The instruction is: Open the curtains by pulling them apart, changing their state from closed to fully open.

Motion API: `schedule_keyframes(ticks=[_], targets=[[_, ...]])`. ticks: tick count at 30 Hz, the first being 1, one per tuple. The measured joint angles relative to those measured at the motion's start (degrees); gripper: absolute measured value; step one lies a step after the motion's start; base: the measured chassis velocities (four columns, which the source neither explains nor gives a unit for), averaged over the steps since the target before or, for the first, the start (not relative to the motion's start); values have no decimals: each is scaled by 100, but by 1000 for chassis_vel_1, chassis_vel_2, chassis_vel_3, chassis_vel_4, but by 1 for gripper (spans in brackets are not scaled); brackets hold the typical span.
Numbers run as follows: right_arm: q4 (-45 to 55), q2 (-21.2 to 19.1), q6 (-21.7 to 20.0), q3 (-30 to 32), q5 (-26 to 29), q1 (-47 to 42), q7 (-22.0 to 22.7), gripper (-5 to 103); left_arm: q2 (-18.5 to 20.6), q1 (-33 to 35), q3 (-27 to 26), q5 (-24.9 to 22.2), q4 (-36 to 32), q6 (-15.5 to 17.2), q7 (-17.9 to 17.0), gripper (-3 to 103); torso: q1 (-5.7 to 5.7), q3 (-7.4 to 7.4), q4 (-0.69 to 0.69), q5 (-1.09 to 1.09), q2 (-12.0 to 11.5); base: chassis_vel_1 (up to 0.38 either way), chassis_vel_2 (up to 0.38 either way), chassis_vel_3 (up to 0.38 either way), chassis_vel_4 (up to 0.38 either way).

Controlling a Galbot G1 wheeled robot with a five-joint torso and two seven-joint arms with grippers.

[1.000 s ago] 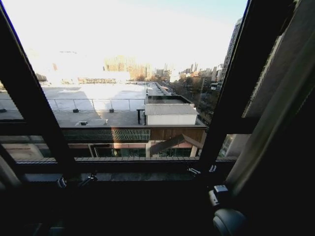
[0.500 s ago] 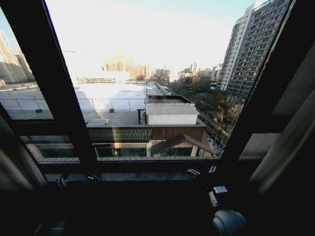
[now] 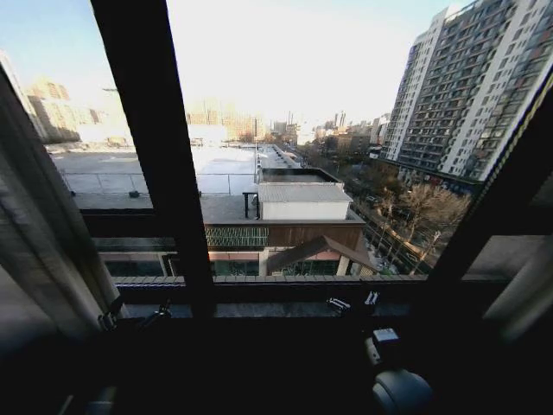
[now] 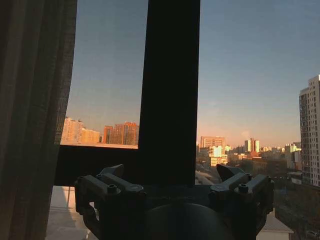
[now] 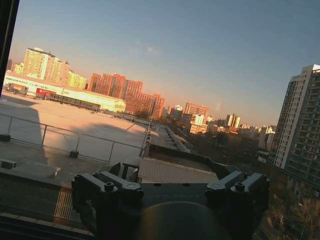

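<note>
Head view: two curtains [image 3: 39, 251] parted | left gripper [image 4: 172, 175] released | right gripper [image 5: 170, 175] released

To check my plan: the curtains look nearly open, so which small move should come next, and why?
Probably move the left claw to the left curtain and close on its edge. That claw is open and empty, and this curtain hangs beside it, covering some glass; the right curtain sits at the far edge.

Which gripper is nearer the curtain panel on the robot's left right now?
Left. The left gripper sits with jaws open beside the left curtain panel, not touching it. The right gripper, also open, faces bare window glass, farther from that panel.
</note>
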Motion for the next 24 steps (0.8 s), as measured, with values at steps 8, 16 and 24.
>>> schedule_keyframes(ticks=[8,16,24], targets=[[-22,16,11,-17,-14,17,1,100,-2,1,-11,0,12,-8,1,100,0,1,-1,0,0,347,353,-350,-346],[-52,5,42,-48,-13,38,61,100,-22,-24,-5,1,62,-11,-1,100,0,1,-1,1,0,352,363,-343,-362],[-142,26,133,-189,22,141,336,100,107,-150,-140,-59,222,7,-49,100,0,0,1,-1,0,324,311,-327,-328]])
